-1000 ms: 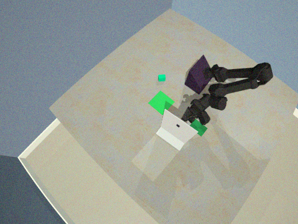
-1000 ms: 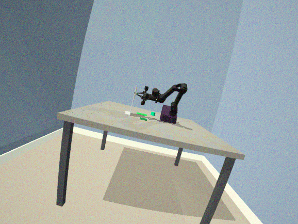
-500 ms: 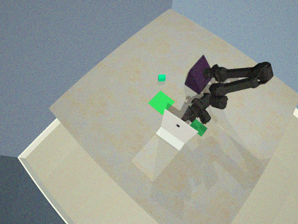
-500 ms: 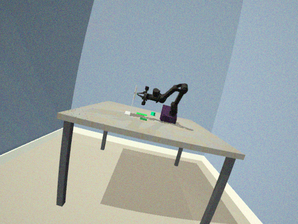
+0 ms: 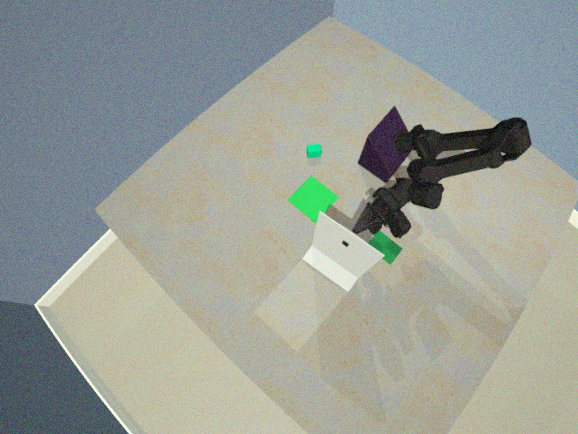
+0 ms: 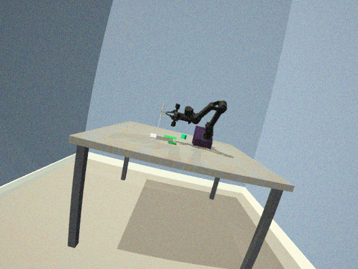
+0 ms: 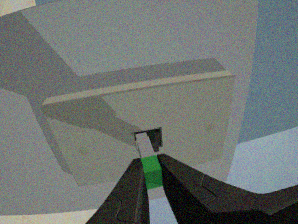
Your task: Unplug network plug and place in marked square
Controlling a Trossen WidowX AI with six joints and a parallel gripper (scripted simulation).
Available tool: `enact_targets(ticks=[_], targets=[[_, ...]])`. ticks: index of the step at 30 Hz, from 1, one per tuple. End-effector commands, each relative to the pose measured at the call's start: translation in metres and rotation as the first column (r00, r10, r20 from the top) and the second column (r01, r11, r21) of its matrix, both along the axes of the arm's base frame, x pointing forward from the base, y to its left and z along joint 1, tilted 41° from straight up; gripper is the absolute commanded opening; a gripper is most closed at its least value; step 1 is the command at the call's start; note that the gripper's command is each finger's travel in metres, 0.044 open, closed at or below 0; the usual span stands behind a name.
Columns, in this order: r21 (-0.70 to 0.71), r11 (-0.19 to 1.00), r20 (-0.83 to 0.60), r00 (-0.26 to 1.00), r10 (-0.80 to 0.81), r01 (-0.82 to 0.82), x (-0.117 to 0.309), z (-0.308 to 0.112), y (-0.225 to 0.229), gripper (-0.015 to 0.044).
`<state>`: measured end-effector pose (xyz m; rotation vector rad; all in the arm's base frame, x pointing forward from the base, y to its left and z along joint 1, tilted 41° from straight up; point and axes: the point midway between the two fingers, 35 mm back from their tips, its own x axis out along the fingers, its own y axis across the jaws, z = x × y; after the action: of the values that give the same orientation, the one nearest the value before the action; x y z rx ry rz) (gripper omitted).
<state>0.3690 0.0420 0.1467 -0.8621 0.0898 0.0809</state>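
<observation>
The upright white panel (image 5: 332, 235) (image 6: 160, 122) (image 7: 195, 115) stands on the table; its dark socket opening (image 7: 156, 136) faces the wrist camera. My gripper (image 5: 354, 231) (image 6: 166, 113) (image 7: 149, 163) is close in front of the panel, shut on the green body of the plug (image 7: 152, 178). The plug's pale grey front part reaches from the fingertips to the socket opening; how deep it sits and the state of its tab cannot be told. A bright green square (image 5: 312, 198) (image 6: 170, 137) and a smaller dark green patch (image 5: 385, 247) (image 6: 172, 143) lie on the table.
A small teal cube (image 5: 314, 151) (image 6: 183, 136) lies beyond the bright green square. A dark purple block (image 5: 387, 142) (image 6: 199, 136) stands beside the arm's base. The panel has a white foot (image 5: 330, 270) (image 6: 153, 136) on the side away from the arm.
</observation>
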Motion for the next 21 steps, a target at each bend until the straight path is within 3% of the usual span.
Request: enact_targets(ticks=[1, 21], targets=[[0.001, 1.0, -0.003, 1.0, 0.003, -0.003, -0.0037, -0.0011, -0.0003, 0.0], [0.001, 1.0, -0.003, 1.0, 0.003, -0.003, -0.0135, -0.001, -0.0016, 0.0]])
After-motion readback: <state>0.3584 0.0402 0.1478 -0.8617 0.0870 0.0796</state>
